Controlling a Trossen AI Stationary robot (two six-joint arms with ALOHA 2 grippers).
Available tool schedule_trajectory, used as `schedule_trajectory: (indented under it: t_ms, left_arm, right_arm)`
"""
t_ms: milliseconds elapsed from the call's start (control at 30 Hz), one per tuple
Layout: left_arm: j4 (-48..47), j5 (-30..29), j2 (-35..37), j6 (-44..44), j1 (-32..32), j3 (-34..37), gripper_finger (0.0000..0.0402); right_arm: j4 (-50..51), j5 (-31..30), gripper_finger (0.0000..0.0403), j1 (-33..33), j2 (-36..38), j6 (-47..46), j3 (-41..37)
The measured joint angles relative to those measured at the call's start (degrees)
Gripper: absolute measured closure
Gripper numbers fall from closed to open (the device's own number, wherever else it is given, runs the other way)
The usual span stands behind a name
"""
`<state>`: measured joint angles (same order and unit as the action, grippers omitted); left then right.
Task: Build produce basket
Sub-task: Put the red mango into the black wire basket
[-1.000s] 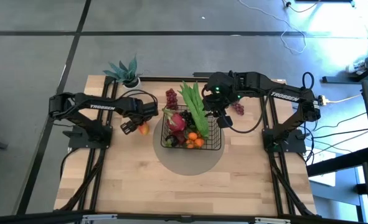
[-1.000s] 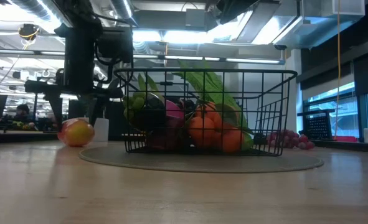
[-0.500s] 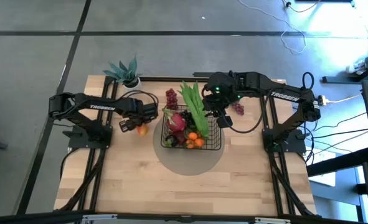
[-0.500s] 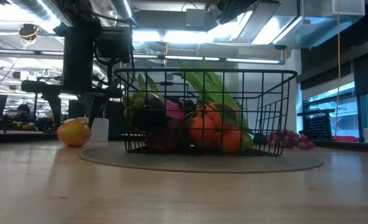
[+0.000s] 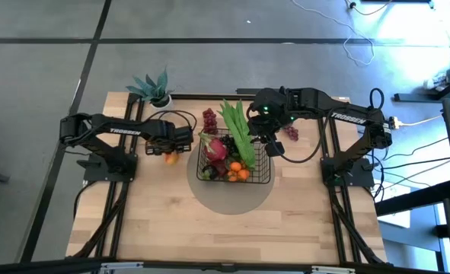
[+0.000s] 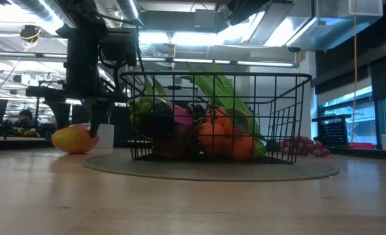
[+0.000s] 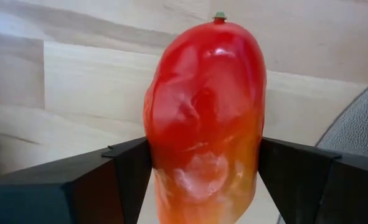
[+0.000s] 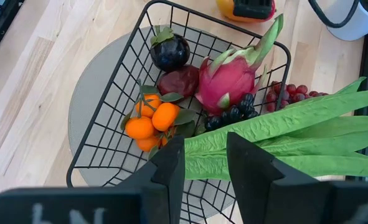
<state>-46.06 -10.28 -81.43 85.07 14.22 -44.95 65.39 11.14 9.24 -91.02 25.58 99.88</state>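
Note:
The red-yellow mango [image 7: 205, 118] lies on the table left of the black wire basket [image 5: 263, 181], and my left gripper [image 5: 170, 153] is shut on it. It also shows in the low view [image 6: 74, 140]. The basket stands on a round grey mat [image 5: 232, 199]. It holds a pink dragon fruit [image 8: 236, 74], small oranges [image 8: 149, 124], dark grapes, dark round fruits and long green pods [image 8: 296, 134]. My right gripper [image 8: 205, 165] hovers open and empty above the basket's right side. My left gripper pinches the mango's two long sides [image 7: 155, 155] between its two fingers [image 7: 127, 177], about the mango's middle. The fingers point down, slanting from the table's left, and lie across the fruit. The mango's underside rests on the table [image 6: 75, 150].
A red grape bunch [image 5: 209, 119] lies on the table by the basket's far left corner, and another [image 5: 292, 132] lies at its right. A teal spiky plant in a white pot [image 5: 154, 90] stands at the far left. Bare wood lies near the front edge.
My left gripper has turned in place over the mango, and its fingers have closed in on the fruit's sides. The mango has turned on the table and slid a little, and now shows longer in the low view.

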Motion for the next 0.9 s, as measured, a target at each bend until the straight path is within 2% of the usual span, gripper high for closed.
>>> schedule_trajectory:
  t_ms: [133, 467, 700, 900]
  left_arm:
    - [0.0, 0.1, 0.0, -3.2, -0.9, 0.0, 0.0160]
    - [-0.3, 0.6, 1.1, -4.8, -3.6, 0.0, 0.0162]
    - [-3.2, -0.9, 6.5, -6.4, -7.3, -0.7, 0.0163]
    - [-8.3, -3.7, 12.8, -11.2, -12.1, -6.0, 0.0164]
  right_arm:
    - [0.0, 0.0, 0.0297, 0.0, 0.0, 0.0, 0.0]
    - [0.0, 0.0, 0.0297, 0.0, 0.0, 0.0, 0.0]
    - [0.0, 0.0, 0.0297, 0.0, 0.0, 0.0, 0.0]
    - [-0.1, 0.0, 0.0297, 0.0, 0.0, 0.0, 0.0]
